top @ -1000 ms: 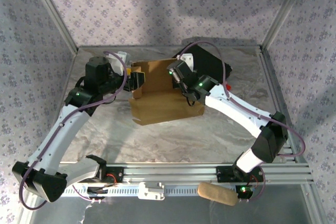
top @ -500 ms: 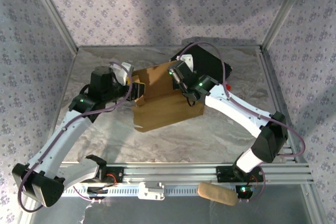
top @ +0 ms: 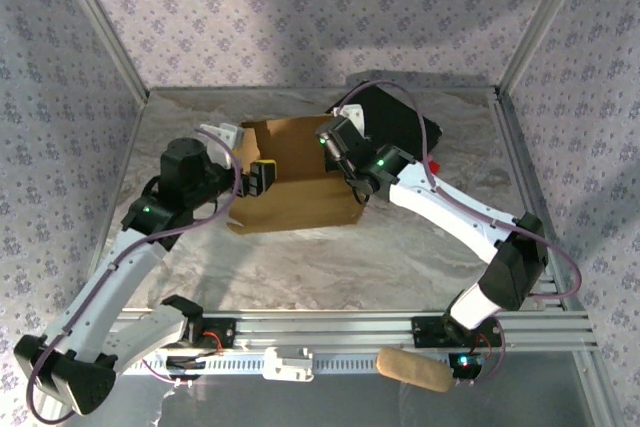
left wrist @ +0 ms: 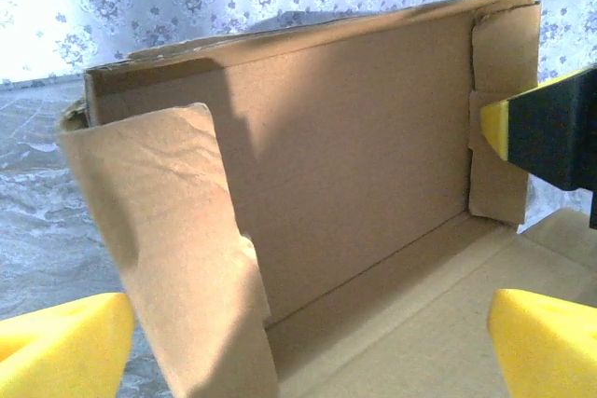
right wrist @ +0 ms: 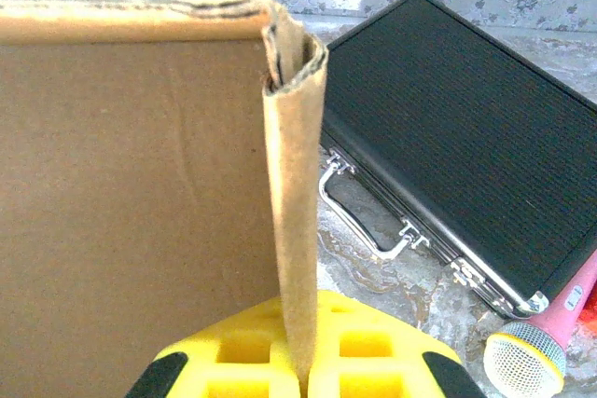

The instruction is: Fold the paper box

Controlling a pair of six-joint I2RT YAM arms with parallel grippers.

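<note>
Sitting in the middle of the tabletop (top: pixel 420 247), the paper box (top: pixel 300 162) is standing half-formed with its open side up, its back long wall and right end wall raised. The right jaws are clamping together on the top edge of that right end wall. The left jaws are hanging wide apart at the box's left end, gripping nothing.

The left wrist view is looking into the bare brown inside of the box, where a loose end flap (left wrist: pixel 168 249) is rising just beside one yellow pad (left wrist: pixel 56 342). At the far end, a black-and-yellow finger (left wrist: pixel 546 132) of the right jaws is pressing on the end wall. The right wrist view is showing that wall edge-on, doubled over, between its own yellow pads (right wrist: pixel 233 356). Beyond it a black case (right wrist: pixel 466 118) with a metal handle (right wrist: pixel 359 216) is lying just beside the box, with a pink microphone (right wrist: pixel 536 347) near the case.

The tabletop is showing a silvery, marbled sheet. Floral-patterned walls (top: pixel 300 17) are enclosing it, with aluminium rails (top: pixel 350 327) running along the near edge.
</note>
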